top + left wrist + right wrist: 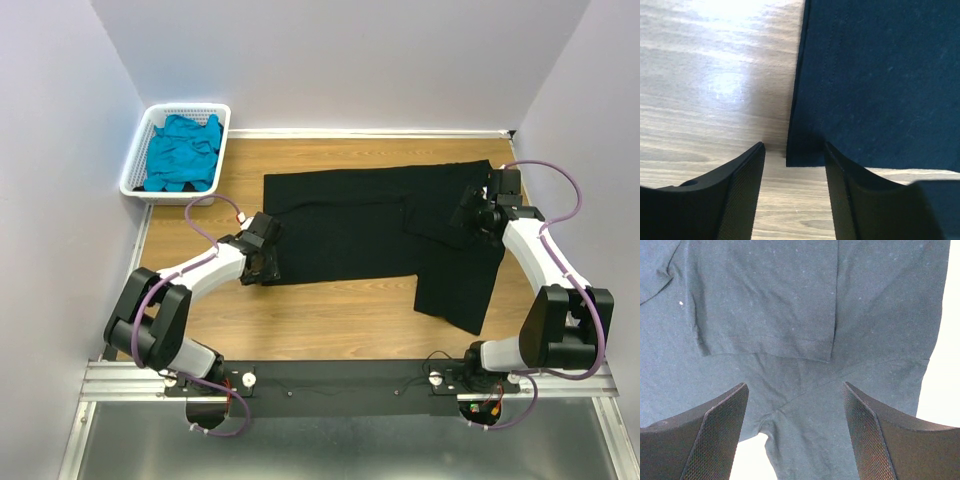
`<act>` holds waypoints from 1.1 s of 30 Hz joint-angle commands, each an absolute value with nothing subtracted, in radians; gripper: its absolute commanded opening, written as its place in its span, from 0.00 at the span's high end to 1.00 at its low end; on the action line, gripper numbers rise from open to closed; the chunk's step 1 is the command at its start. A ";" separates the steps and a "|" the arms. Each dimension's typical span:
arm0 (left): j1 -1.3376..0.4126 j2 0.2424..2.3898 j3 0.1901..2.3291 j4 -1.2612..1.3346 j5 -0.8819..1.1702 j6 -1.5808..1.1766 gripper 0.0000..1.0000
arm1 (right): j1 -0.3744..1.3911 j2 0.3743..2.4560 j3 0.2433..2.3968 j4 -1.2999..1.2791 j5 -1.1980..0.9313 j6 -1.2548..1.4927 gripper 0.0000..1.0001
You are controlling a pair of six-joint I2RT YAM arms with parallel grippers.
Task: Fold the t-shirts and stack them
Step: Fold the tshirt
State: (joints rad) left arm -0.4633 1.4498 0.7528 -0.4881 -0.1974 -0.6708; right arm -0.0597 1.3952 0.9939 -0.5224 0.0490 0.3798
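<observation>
My left gripper (794, 152): jaws part-open, straddling black t-shirt (875, 80) corner on table (705, 90), not clamped. My right gripper (796, 395): jaws wide above same shirt, holding nothing.

T-shirt (370, 230) on table (330, 315), right of basket (190, 107)

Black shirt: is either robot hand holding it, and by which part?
Neither holds it. The left hand, open, straddles a corner of the black shirt; the right hand is open over it.
</observation>
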 commanded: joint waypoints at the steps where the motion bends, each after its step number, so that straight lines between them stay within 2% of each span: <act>1: -0.476 1.489 0.770 -0.474 -0.207 -0.661 0.43 | -0.054 1.367 0.974 -0.529 0.095 0.377 0.17; 7: -0.491 1.539 0.759 -0.474 -0.183 -0.644 0.48 | -0.054 1.358 0.974 -0.532 0.107 0.377 0.17; 10: -0.495 1.539 0.755 -0.469 -0.176 -0.643 0.61 | -0.054 1.348 0.969 -0.532 0.123 0.376 0.17; 11: -0.494 1.537 0.753 -0.471 -0.178 -0.643 0.70 | -0.054 1.347 0.968 -0.532 0.127 0.374 0.17; 13: -0.495 1.528 0.750 -0.469 -0.178 -0.644 0.77 | -0.054 1.342 0.966 -0.532 0.132 0.376 0.17; 14: -0.495 1.525 0.750 -0.468 -0.176 -0.643 0.85 | -0.054 1.342 0.966 -0.532 0.133 0.374 0.17; 17: -0.495 1.511 0.742 -0.460 -0.179 -0.635 0.99 | -0.054 1.344 0.965 -0.534 0.149 0.385 0.17; 25: -0.485 1.431 0.729 -0.463 -0.198 -0.614 1.00 | -0.066 1.384 0.965 -0.587 0.304 0.410 0.12; 29: -0.456 1.376 0.729 -0.450 -0.198 -0.583 1.00 | -0.156 1.436 0.962 -0.603 0.240 0.422 0.13; 33: -0.422 1.370 0.724 -0.422 -0.181 -0.545 1.00 | -0.280 1.482 0.937 -0.600 0.140 0.445 0.18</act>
State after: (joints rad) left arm -0.4511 1.3933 0.7383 -0.4458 -0.1898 -0.5926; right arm -0.1787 1.4376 0.9665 -0.5697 0.2092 0.4080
